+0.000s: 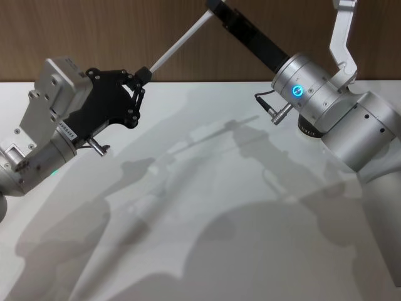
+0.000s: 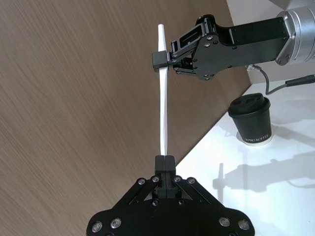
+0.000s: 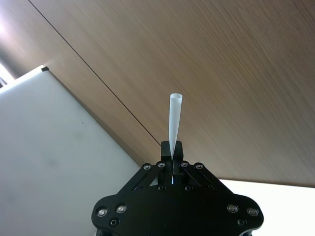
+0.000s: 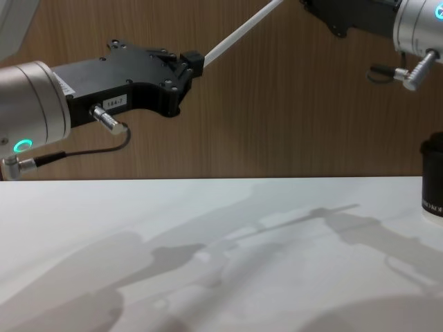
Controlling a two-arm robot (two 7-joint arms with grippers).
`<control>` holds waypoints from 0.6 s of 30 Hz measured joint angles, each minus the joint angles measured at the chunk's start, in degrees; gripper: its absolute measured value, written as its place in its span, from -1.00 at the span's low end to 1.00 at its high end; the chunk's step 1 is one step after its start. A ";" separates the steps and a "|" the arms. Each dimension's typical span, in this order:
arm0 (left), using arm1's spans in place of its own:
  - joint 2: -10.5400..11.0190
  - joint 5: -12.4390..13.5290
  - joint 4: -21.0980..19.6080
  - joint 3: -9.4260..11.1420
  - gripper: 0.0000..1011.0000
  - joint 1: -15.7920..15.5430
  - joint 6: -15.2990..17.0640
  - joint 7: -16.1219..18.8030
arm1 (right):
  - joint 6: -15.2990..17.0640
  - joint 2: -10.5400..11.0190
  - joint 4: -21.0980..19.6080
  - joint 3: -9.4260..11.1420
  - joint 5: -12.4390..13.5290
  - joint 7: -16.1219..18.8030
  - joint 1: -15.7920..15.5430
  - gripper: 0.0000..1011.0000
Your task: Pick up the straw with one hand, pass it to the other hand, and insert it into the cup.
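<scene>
Long thin white straw held above white worktop between black left gripper and black right gripper, both jaws clenched on it. Dark lidded cup upright at right, well apart.

The straw bridges the left gripper and the right gripper, both clamped on it — a bar across the air above the table. Beneath, the white top lies open; the cup stands on its right side, and the wooden wall closes the back.
</scene>
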 joint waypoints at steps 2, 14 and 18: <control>0.00 0.00 0.00 0.00 -1.00 0.00 0.00 0.00 | 0.00 0.00 0.00 0.00 0.00 0.00 0.00 -0.99; 0.01 0.00 0.00 0.00 -0.92 0.00 0.00 0.00 | -0.14 0.03 -0.15 0.01 0.16 0.00 -0.10 -0.99; 0.01 0.00 0.00 0.00 -0.73 0.00 0.00 0.00 | -0.42 0.08 -0.35 -0.04 0.28 0.07 -0.26 -0.99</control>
